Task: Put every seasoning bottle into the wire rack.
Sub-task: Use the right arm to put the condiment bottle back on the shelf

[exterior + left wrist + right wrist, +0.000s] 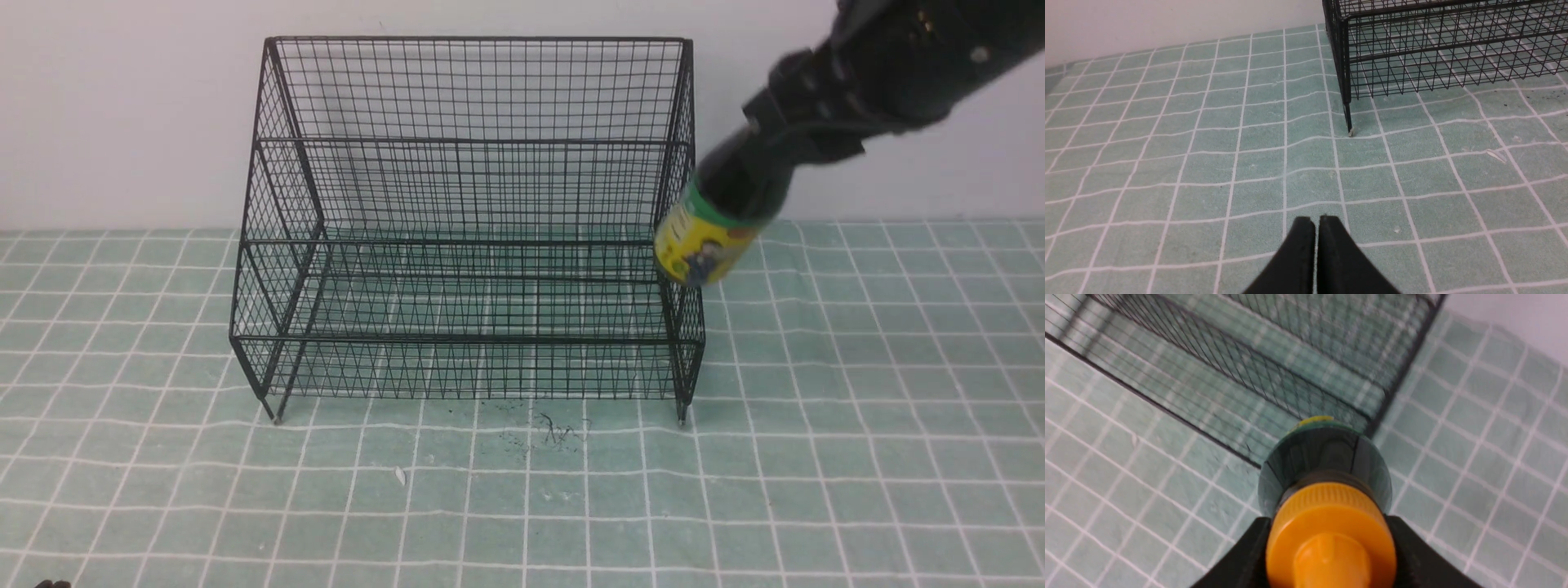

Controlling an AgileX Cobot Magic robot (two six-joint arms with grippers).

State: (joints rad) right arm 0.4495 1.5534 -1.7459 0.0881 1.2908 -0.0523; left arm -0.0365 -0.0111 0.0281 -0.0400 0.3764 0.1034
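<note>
The seasoning bottle [709,237] hangs tilted in the air in front of the right end of the wire rack [473,204], outside it. Its base points down toward the rack and its cap up and away, where the right claw [1331,539] grips it. No mesh wall stands between bottle and tiers. The left claw [1316,228], closed and empty, sits low over the table [857,457] well in front of the rack and to its left.

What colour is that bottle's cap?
Orange. The cap of the seasoning bottle shows best in the right wrist view.

Right arm raised, slanting down-left; right gripper [775,143] clamped on seasoning bottle [707,242] cap. Left gripper [1316,224] low, jaws pressed together.
</note>
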